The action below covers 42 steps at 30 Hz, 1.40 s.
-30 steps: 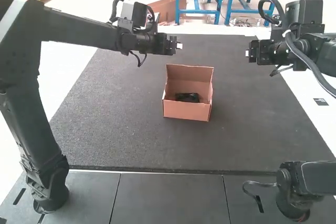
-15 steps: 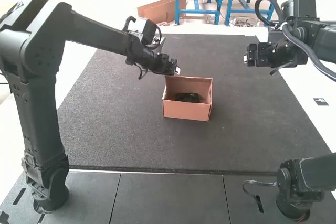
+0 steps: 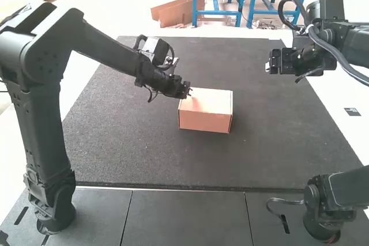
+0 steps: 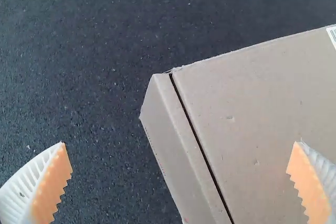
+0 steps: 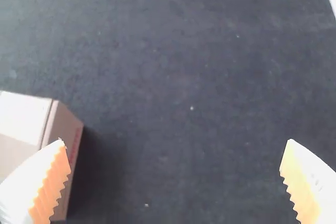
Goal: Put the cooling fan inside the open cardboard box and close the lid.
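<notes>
While the cardboard box (image 3: 206, 109) sits mid-table on the black mat (image 3: 115, 136) with its lid (image 3: 209, 98) lying flat and closed, the left gripper (image 3: 185, 92) hangs right at the box's far left top corner, ribbed white fingers (image 4: 44, 184) spread wide, gripping nothing. Over on the right, the right gripper (image 3: 271, 61) hovers high, well apart from the box, its fingers wide open and empty too.

I'm counting one box (image 3: 206, 110), one mat (image 3: 115, 136) and, far as I can tell, two grippers: left gripper (image 3: 185, 91), right gripper (image 3: 270, 65).
</notes>
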Motion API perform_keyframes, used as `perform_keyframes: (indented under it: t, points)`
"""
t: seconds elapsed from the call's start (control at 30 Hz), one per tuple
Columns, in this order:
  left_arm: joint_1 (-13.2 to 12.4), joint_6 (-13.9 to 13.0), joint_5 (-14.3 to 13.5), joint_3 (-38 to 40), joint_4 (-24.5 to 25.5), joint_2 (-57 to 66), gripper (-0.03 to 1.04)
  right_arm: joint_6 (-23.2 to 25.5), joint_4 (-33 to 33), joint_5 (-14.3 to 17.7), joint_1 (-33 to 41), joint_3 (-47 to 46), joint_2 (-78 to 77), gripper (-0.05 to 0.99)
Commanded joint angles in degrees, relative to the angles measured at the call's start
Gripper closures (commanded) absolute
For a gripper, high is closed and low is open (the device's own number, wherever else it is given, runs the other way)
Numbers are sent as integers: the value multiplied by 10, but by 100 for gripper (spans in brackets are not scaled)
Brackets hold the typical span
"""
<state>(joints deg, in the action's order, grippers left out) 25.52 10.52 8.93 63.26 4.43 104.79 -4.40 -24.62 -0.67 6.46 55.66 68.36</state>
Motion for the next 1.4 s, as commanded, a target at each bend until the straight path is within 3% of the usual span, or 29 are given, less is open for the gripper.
perform_keyframes:
  t: [0.0,0.2,0.3,0.37,0.4,0.43,0.53,0.63,0.67,0.73,0.87,0.93,1.03,1.17,1.3,1.37]
  points:
    - [2,-20,-10,-10,3,-20,4,11,1,-8,-9,27,-2,2]
    - [-17,-17,-8,72,38,-146,4,33,4,-26,-7,29,-6,2]
    - [-19,-23,21,70,27,-196,4,37,34,-36,-6,27,-18,2]
    - [-19,-31,25,57,21,-223,4,33,56,-67,-5,25,-32,2]
    - [-19,-31,21,50,21,-235,4,31,64,-97,-4,22,-38,2]
    - [-20,-37,8,43,15,-248,4,31,78,-103,-6,20,-45,2]
    - [-21,-76,1,21,12,-297,4,39,88,-104,-6,20,-65,2]
    - [-24,-82,-3,-16,-31,-350,4,19,88,-109,-4,16,-89,2]
    - [-23,-82,-16,-31,-46,-369,4,16,87,-110,-4,12,-101,2]
    - [-23,-73,-70,-69,-86,-405,4,14,99,-125,-4,-7,-127,2]
    - [-22,-61,-116,-163,-162,-484,4,-20,187,-85,-10,-70,-199,2]
    - [-22,-63,-138,-212,-195,-528,4,-14,207,-57,-11,-105,-234,2]
    - [-24,-62,-157,-278,-216,-587,4,4,224,-31,-12,-158,-294,3]
    - [-25,-62,-184,-354,-220,-662,4,40,302,12,-10,-232,-384,3]
    - [-26,-62,-197,-423,-228,-742,4,28,318,14,-12,-311,-472,3]
    - [-26,-61,-203,-456,-233,-782,4,15,324,34,-12,-349,-510,3]
